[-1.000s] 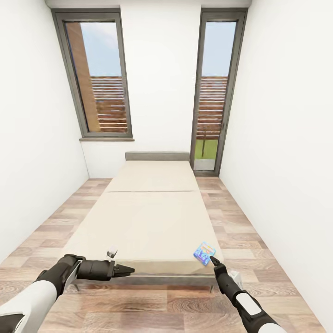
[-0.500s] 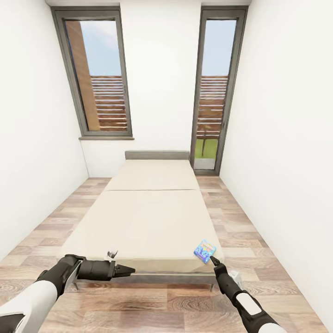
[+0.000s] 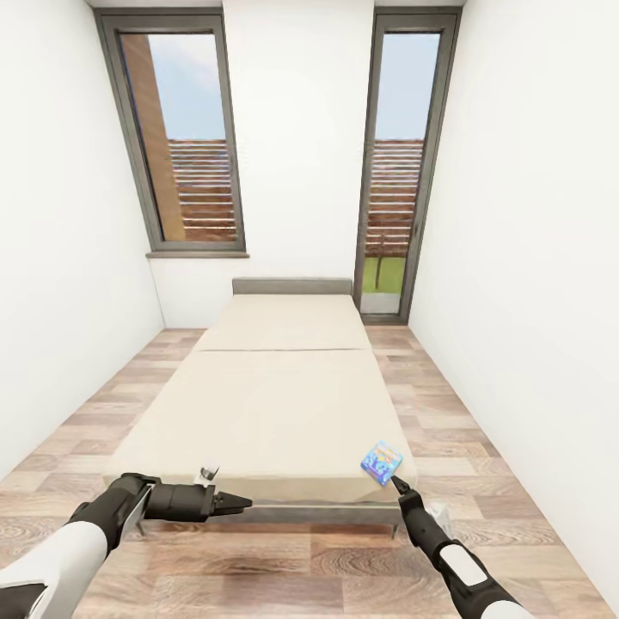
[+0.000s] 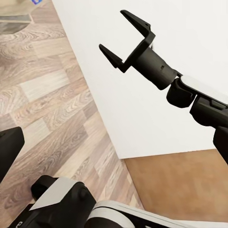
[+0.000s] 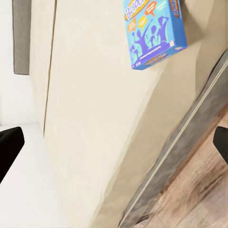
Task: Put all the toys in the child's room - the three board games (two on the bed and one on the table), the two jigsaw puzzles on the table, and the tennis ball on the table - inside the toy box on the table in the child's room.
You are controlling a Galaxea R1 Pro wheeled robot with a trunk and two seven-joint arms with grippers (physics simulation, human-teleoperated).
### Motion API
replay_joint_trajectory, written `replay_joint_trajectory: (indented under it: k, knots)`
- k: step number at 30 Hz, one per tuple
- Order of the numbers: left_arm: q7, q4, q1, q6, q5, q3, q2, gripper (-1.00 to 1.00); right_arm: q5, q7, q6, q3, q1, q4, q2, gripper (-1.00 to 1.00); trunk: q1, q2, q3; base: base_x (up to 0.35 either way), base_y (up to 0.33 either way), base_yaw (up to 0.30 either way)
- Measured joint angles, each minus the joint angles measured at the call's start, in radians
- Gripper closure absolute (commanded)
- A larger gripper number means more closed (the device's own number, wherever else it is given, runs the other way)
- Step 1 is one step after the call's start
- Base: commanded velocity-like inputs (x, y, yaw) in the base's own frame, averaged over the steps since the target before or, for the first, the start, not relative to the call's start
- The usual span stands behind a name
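R gripper (image 3: 396,484) open nr blue board game (image 3: 381,462)

The bed (image 3: 275,404) is standing on the wood floor (image 3: 481,481), carrying a blue board game (image 3: 381,462) at its near right corner.

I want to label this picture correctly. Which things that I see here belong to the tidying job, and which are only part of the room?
Belong to the job:
- blue board game, lying on the near right corner of the bed
- right gripper, just short of it

Only part of the room:
- two windows
- wooden floor
- white walls
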Motion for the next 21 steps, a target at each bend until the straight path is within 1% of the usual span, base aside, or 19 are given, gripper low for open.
replay_joint_trajectory:
  k: [15,21]
  knots:
    - [0.002,0.000,0.000,0.001,-0.002,0.000,-0.002,-1.00,-0.004,0.009,-0.002,-0.001,0.000,0.000,0.000,-1.00,0.058,-0.105,-0.047,0.000,0.000,0.000]
    - [0.001,0.000,0.000,0.001,-0.001,0.000,-0.001,-1.00,-0.008,0.034,0.002,-0.002,0.003,0.000,0.000,-1.00,0.081,-0.147,-0.066,0.000,0.000,0.000]
